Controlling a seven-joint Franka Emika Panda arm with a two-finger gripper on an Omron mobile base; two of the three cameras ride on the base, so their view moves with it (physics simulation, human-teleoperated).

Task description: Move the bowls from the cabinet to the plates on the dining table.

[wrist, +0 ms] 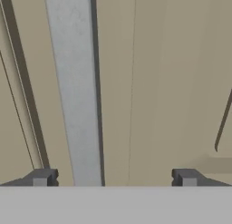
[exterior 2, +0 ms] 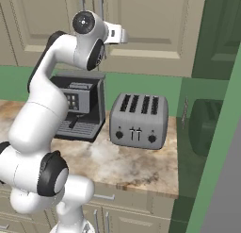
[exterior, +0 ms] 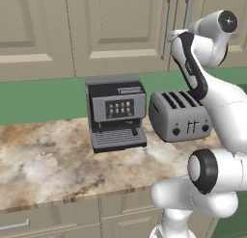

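We found the gripper (wrist: 113, 177) released, its two dark fingertips (wrist: 41, 177) spread wide and grasping nothing, raised close against the closed cabinet (exterior: 116, 30) above the counter (exterior: 48, 165). In the hand view a silver bar handle (wrist: 74, 91) ran from twelve o'clock down to about seven o'clock, between the tips but nearer the left one. Below the arm stood a coffee machine (exterior: 116, 112), with a toaster (exterior: 179, 114) at its three o'clock

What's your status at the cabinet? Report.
Hand open, empty, up close to cabinet door. Silver bar handle between the fingertips, not yet gripped. Doors shut, bowls unseen. Coffee machine and toaster below on counter, clear of hand.
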